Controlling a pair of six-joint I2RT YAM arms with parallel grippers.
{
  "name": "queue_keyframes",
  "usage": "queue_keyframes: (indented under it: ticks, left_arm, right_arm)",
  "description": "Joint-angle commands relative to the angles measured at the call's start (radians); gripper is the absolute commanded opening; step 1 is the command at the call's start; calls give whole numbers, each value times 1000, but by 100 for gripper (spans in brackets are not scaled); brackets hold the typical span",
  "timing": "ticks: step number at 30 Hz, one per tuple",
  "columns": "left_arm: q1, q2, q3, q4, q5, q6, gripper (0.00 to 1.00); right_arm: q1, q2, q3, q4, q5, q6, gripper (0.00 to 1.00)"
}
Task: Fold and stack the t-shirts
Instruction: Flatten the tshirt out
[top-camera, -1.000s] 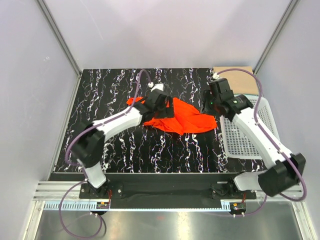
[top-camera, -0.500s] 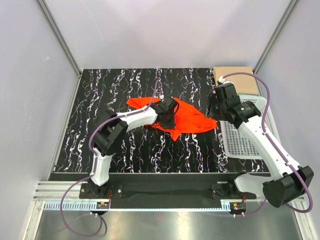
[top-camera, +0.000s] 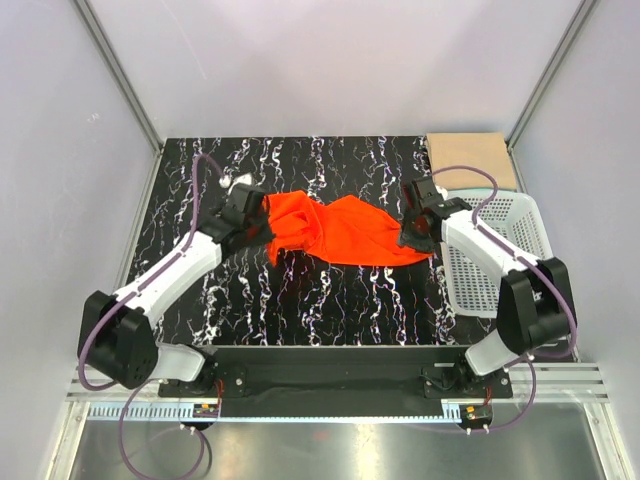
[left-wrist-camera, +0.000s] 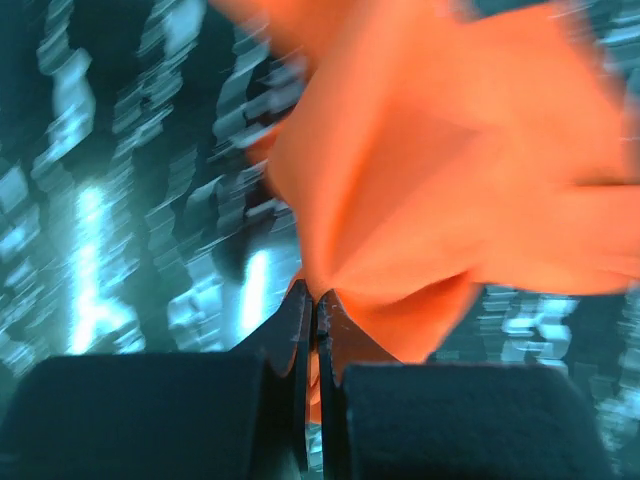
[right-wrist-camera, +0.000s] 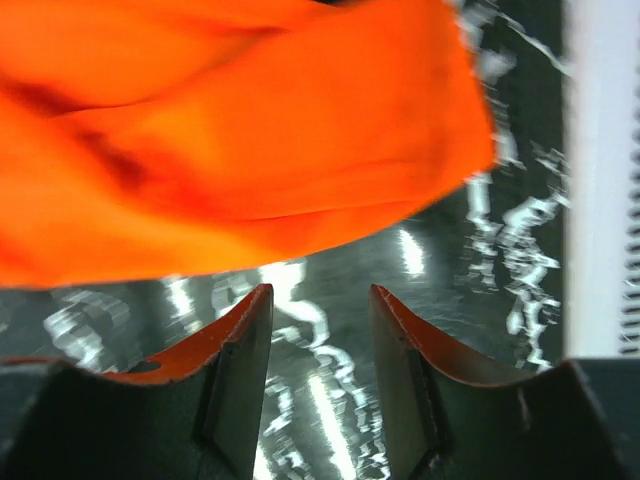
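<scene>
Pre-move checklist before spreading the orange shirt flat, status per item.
1. Grip of left pincer on orange t-shirt: ok, shut on cloth.
2. Grip of right pincer: not ok, jaws open with nothing between them; the shirt's edge lies just ahead.
3. Shirt within the edges of the table: ok.
4. Shirt apart from white basket: ok, but close.
5. Shirt flat: not ok, bunched and creased.
6. Single layer in the left grip: cannot tell.
</scene>
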Motion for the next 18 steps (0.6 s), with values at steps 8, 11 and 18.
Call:
queue_keyframes:
  ticks: [8, 11, 18]
  left_arm:
    - [225, -148, -215, -34, -132, -30, 2]
    - [319, -162, -209, -14, -98, -61, 0]
    - [336, -228, -153, -71, -166, -70, 56]
  right_arm:
    - [-294, -57, -195, 48, 152, 69, 50]
    - [-308, -74, -194, 43, 146, 79, 49]
    - [-297, -109, -165, 137, -90, 209, 43]
